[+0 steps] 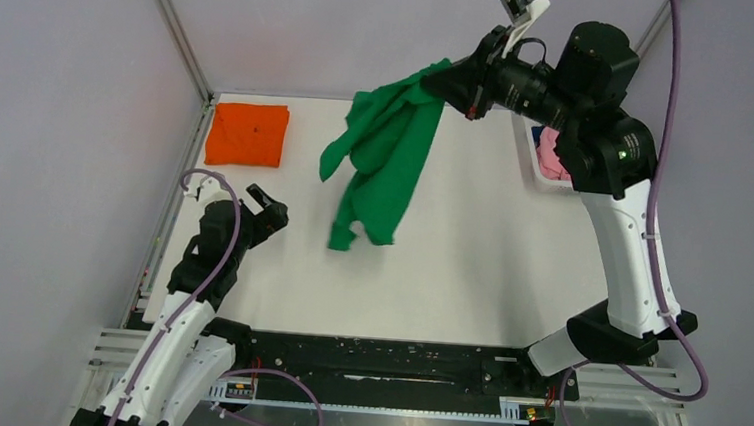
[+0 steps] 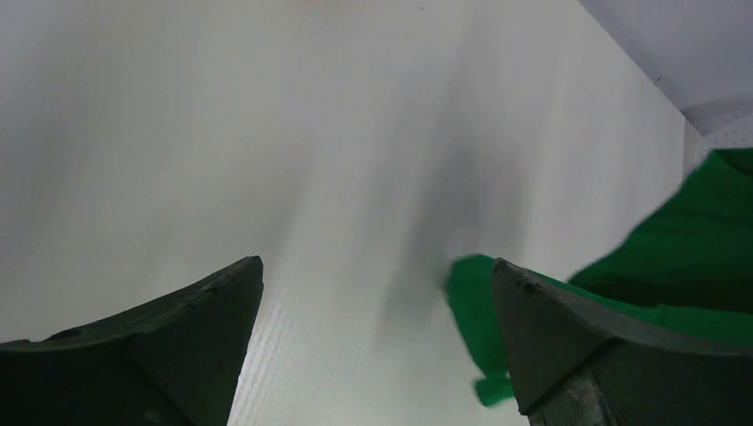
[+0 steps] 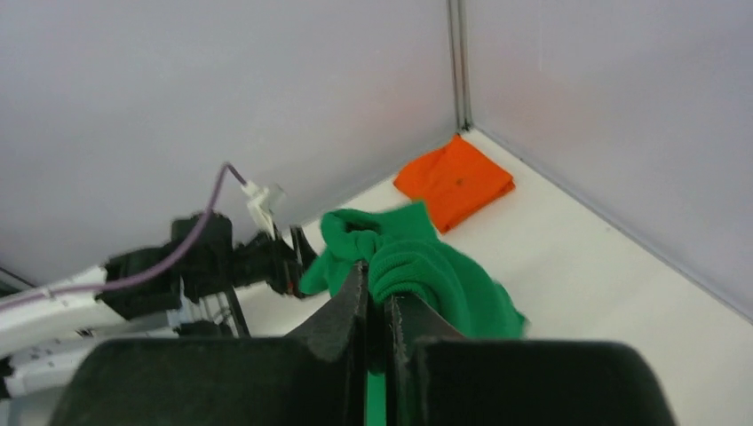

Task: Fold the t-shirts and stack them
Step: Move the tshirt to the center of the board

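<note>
Green t-shirt (image 1: 386,164): held up over the white desk (image 1: 479,270), hung long-ways down from its top end.
Right fingers (image 3: 346,315): clamped on it.
Left fingers (image 2: 178,337): spread apart, nothing held.
Orange t-shirt (image 1: 248,134): folded, far left corner.

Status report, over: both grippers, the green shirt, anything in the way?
Right gripper: jaws shut on green t-shirt, lifted, hanging. Left gripper: jaws open, empty. Orange t-shirt folded, far-left corner. No obstacle seen.
</note>
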{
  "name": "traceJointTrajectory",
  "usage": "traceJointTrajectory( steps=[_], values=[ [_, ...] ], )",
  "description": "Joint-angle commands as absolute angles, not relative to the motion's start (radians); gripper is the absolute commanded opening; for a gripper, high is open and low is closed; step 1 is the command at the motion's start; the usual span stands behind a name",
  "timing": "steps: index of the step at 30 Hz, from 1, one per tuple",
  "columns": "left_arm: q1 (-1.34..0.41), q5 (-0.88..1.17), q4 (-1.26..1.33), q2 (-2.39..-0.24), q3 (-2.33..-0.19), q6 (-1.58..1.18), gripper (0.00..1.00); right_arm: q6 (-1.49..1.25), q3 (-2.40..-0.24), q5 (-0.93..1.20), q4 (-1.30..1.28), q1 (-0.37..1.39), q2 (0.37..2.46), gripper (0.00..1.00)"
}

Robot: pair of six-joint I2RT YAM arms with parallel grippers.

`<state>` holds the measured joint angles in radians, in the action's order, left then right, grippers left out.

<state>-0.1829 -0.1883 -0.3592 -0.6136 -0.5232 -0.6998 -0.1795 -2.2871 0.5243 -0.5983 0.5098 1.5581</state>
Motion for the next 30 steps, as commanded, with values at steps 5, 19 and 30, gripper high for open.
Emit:
traceJointTrajectory(
  steps=[5, 19, 30],
  values=[
    [-0.184, -0.258, -0.435, -0.683, -0.625, -0.815, 0.99, 0.067, -1.613, 0.123, -0.603, 0.512, 1.187, 0.01],
    [-0.184, -0.154, -0.399, -0.948, -0.635, -0.820, 0.99, -0.361, -0.956, -0.344, -0.618, 0.334, 1.119, 0.90],
    [-0.186, 0.031, -0.275, -1.425, -0.775, -0.792, 0.90, -0.466, -0.766, -0.053, -0.430, 0.489, 1.057, 0.96]
  ],
)
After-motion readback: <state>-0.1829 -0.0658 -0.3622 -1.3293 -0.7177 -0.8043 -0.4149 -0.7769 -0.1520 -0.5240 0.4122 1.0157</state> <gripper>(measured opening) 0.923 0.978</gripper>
